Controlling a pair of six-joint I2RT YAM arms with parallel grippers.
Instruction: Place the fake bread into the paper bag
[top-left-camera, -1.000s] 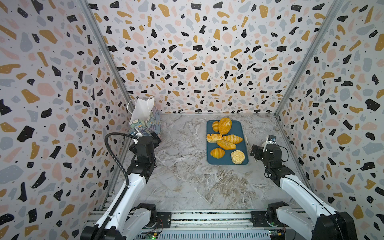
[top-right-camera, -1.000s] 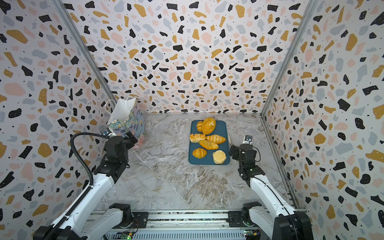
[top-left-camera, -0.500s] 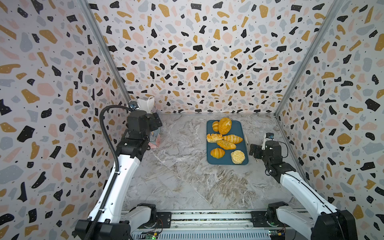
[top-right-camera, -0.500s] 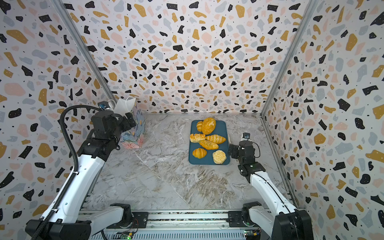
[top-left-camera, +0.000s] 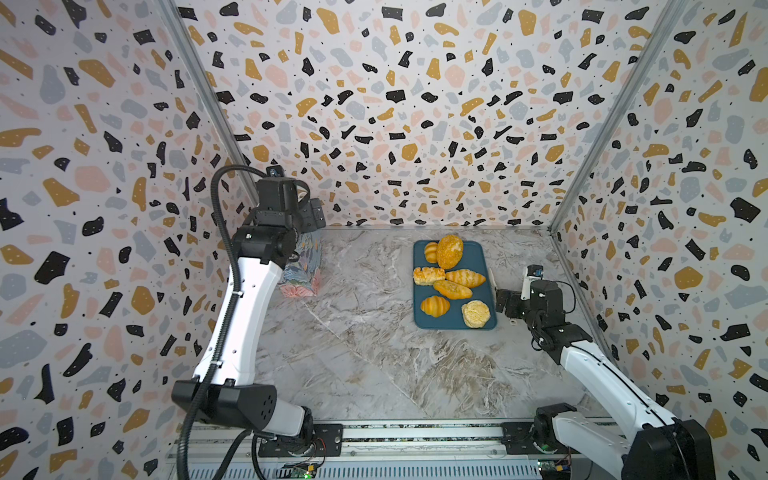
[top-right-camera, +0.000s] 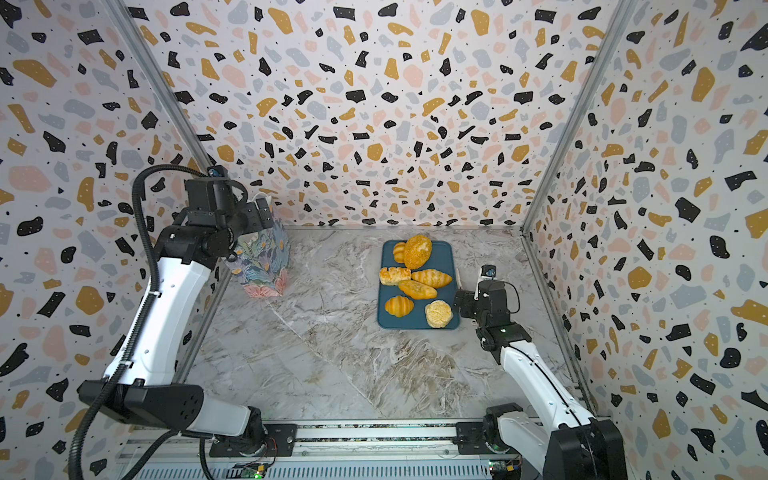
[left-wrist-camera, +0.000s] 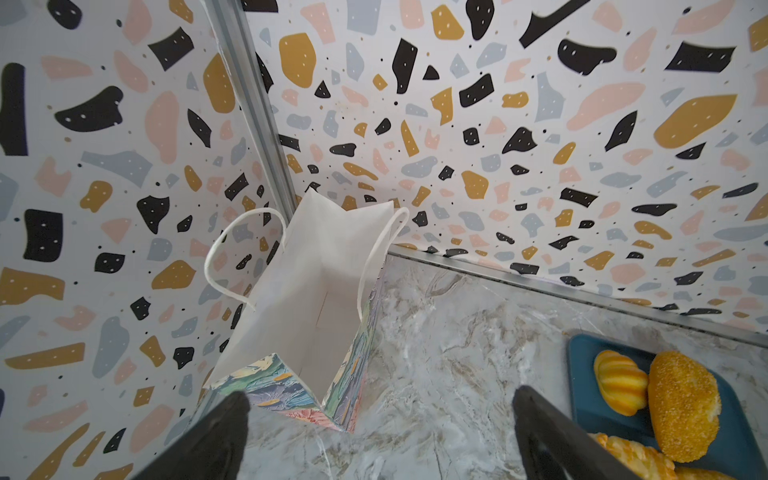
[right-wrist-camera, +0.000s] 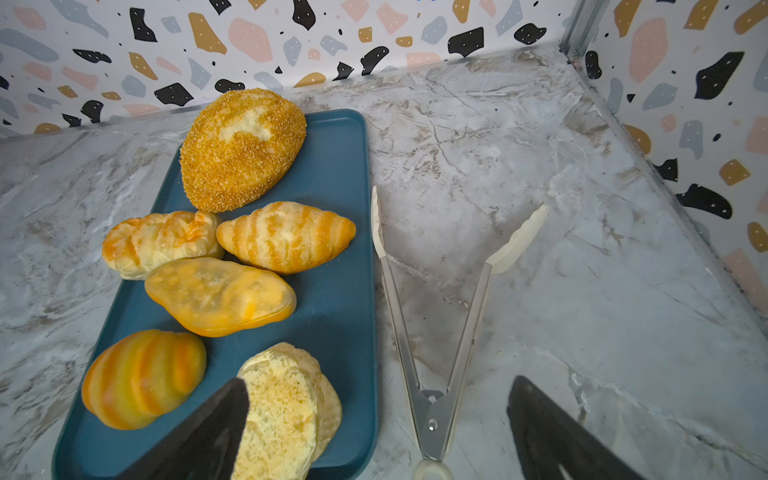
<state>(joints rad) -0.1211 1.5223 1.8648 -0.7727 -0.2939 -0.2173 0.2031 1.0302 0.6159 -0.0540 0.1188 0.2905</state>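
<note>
Several golden-orange pieces of fake bread lie on a dark-blue tray (top-left-camera: 478, 257) at the back right, among them a big crumbed loaf (top-left-camera: 449, 251) (right-wrist-camera: 243, 149) and a pale round bun (top-left-camera: 476, 313) (right-wrist-camera: 286, 411). The floral paper bag (top-left-camera: 305, 270) (top-right-camera: 266, 266) stands upright in the back left corner. In the left wrist view the paper bag (left-wrist-camera: 316, 291) gapes open, white inside, with nothing in it. My left gripper (top-left-camera: 311, 214) (left-wrist-camera: 380, 397) hangs open above the bag's near side, holding nothing. My right gripper (top-left-camera: 500, 305) (right-wrist-camera: 379, 384) is open, low by the tray's right edge next to the bun.
Metal tongs (right-wrist-camera: 432, 411) with white tips lie spread on the marble floor just right of the tray, their hinge between my right fingers. Terrazzo walls close in on three sides. The bag's cord handles (left-wrist-camera: 245, 253) stand up at its mouth.
My left arm has risen and swung back, from low in front of the bag to above it. The right gripper has edged slightly toward the tray. The bread has not moved.
</note>
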